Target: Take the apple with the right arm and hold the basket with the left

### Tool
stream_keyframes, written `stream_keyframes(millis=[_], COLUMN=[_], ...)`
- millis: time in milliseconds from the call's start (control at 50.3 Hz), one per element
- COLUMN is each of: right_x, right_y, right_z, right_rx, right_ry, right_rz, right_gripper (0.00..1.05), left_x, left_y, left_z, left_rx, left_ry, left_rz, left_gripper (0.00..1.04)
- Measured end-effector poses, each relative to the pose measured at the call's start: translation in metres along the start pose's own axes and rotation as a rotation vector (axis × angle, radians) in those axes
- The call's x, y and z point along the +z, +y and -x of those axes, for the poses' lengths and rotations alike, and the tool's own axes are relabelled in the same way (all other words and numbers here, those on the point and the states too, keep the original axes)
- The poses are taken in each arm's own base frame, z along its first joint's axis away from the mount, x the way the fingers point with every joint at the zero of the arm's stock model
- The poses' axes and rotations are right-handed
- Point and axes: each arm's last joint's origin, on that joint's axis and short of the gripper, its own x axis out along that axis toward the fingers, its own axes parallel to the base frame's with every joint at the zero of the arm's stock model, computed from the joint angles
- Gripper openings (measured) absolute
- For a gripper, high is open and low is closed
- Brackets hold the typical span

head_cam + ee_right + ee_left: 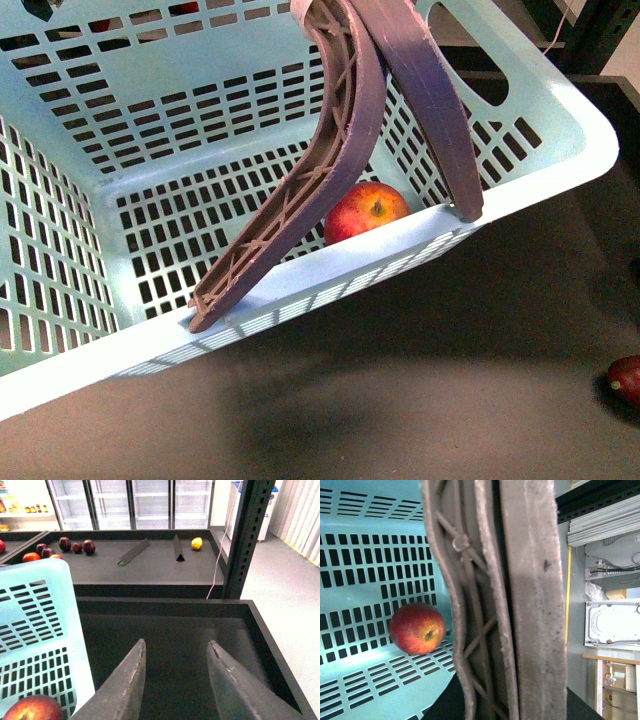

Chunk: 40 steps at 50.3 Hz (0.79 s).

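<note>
The apple point(365, 212) lies inside the tilted basket point(60, 120), against the near wall. The right gripper point(176, 645) hangs outside, just beside the basket over the worktop point(420, 380), fingers apart and empty. The left gripper is closed on the basket's near wall, gripping it.
</note>
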Motion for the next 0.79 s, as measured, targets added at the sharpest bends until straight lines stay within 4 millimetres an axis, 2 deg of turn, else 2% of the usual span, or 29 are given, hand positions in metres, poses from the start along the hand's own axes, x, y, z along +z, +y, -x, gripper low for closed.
stream_keyframes(millis=[219,795], right_x=[-0.013,-0.033], right_y=[-0.013,-0.014], right_z=[0.018,0.052], right_rx=[-0.004,-0.003], right_ry=[-0.001,-0.01], right_rz=[0.0,0.003], right_gripper=[0.02,0.02], left_x=[0.0,0.0], left_y=[0.0,0.0], left_z=[0.0,0.0], left_rx=[-0.003,-0.002], left_ry=[0.004,0.003], left_rz=[0.001,0.001], left_gripper=[0.16,0.16])
